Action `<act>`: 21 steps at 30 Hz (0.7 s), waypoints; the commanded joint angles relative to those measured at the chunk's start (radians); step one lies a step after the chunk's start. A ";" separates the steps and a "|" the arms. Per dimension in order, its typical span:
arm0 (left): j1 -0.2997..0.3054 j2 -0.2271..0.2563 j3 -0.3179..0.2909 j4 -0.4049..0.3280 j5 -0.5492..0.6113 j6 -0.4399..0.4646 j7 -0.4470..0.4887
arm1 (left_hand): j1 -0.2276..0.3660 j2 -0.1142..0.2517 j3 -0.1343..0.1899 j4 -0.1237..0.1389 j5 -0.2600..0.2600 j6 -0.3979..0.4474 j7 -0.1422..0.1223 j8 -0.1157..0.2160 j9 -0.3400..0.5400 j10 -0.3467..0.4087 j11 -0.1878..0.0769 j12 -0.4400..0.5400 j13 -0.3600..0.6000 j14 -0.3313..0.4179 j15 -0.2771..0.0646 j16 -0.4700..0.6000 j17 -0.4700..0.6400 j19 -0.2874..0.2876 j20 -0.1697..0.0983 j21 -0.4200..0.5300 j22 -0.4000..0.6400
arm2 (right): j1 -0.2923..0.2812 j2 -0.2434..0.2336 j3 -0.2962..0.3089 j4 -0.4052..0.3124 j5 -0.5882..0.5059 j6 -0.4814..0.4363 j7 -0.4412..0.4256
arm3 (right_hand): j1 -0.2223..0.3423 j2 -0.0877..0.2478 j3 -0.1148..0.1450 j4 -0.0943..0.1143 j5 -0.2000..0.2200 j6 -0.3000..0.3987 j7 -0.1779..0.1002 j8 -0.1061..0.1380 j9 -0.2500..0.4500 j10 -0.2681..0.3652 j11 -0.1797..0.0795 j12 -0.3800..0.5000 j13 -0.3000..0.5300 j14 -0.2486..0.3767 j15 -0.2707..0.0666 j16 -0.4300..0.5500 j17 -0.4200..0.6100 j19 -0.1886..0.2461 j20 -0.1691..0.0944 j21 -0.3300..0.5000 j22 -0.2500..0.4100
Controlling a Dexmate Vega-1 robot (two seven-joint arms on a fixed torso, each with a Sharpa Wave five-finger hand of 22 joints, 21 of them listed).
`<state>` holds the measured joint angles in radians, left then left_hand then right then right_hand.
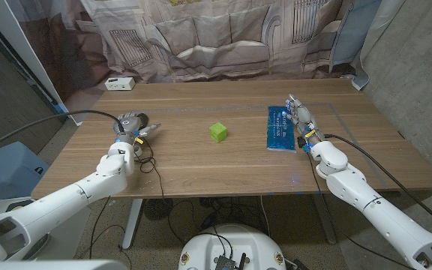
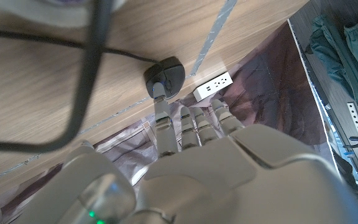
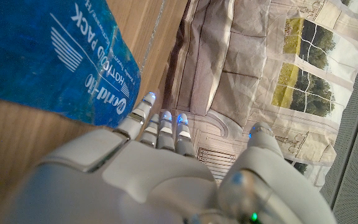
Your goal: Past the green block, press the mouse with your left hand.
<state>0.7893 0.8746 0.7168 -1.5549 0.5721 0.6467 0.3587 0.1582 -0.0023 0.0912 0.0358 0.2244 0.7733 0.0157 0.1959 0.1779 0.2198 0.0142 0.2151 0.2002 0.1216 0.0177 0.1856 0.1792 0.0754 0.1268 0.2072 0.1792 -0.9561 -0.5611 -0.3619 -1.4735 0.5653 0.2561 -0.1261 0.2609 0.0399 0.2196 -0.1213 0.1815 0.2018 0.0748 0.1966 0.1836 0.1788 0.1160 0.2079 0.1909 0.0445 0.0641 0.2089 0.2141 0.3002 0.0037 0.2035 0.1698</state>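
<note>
A black mouse with a black cable lies on the wooden table, left of the green block. My left hand is over the mouse at the table's left side. In the left wrist view its fingers are stretched out and one fingertip touches the mouse's near end. In the head view the hand covers only part of the mouse. My right hand stands at the right edge of a blue gel pack, fingers straight and holding nothing.
A white power strip sits at the far left corner of the table. Black cables loop on the table under my left arm. A printed curtain hangs behind the table's far edge.
</note>
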 commanded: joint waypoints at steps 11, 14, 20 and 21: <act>0.007 0.005 -0.013 -0.016 -0.014 -0.006 0.023 | 0.010 0.010 0.004 -0.005 0.008 0.009 0.001 0.005 0.003 0.014 0.002 0.005 0.001 0.012 0.001 0.007 0.002 0.012 0.001 -0.002 0.002 | -0.003 -0.002 0.001 -0.006 0.000 -0.004 -0.002 | -0.003 0.010 -0.005 -0.003 0.001 0.010 0.003 -0.002 0.003 0.006 0.001 -0.004 0.003 0.010 0.005 0.002 0.000 0.003 0.006 -0.004 0.003; 0.008 0.007 -0.018 -0.020 -0.016 -0.007 0.026 | 0.011 0.011 0.004 -0.006 0.008 0.008 0.001 0.004 0.003 0.015 0.001 0.006 0.001 0.012 0.001 0.007 0.002 0.012 0.001 -0.002 0.002 | -0.002 -0.001 0.000 -0.005 -0.002 -0.002 -0.003 | -0.003 0.010 -0.005 -0.003 0.001 0.010 0.004 -0.002 0.003 0.006 0.000 -0.005 0.003 0.010 0.005 0.002 0.000 0.003 0.007 -0.004 0.003; 0.011 0.012 -0.024 -0.028 -0.014 -0.005 0.033 | 0.013 0.013 0.005 -0.007 0.008 0.007 0.002 0.003 0.003 0.017 0.001 0.006 0.001 0.014 0.002 0.007 0.002 0.012 0.002 -0.003 0.002 | 0.000 0.002 -0.002 -0.001 -0.002 -0.001 -0.001 | -0.003 0.011 -0.005 -0.003 0.001 0.011 0.003 -0.002 0.003 0.007 0.004 -0.005 0.003 0.010 0.006 0.002 -0.001 0.004 0.007 -0.004 0.003; 0.011 0.013 -0.026 -0.030 -0.014 -0.003 0.033 | 0.013 0.013 0.005 -0.007 0.008 0.007 0.001 0.003 0.003 0.017 0.001 0.006 0.001 0.014 0.002 0.007 0.002 0.012 0.002 -0.003 0.002 | 0.000 0.002 -0.002 0.000 -0.002 -0.001 -0.001 | -0.003 0.011 -0.005 -0.003 0.001 0.011 0.003 -0.002 0.003 0.007 0.005 -0.005 0.003 0.010 0.006 0.002 -0.001 0.004 0.007 -0.004 0.003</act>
<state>0.7962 0.8784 0.7057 -1.5685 0.5572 0.6414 0.3759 0.1648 0.0042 0.0912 0.0358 0.2244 0.7736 0.0157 0.1995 0.1826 0.2311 0.0144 0.2150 0.2003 0.1270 0.0231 0.1856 0.1792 0.0841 0.1252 0.2072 0.1792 -0.9587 -0.5635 -0.3602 -1.4797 0.5652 0.2538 -0.1278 0.2557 0.0451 0.2155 -0.1254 0.1815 0.2017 0.0748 0.1966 0.1835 0.1787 0.1160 0.2033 0.1916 0.0501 0.0697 0.2089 0.2140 0.3002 0.0037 0.1996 0.1698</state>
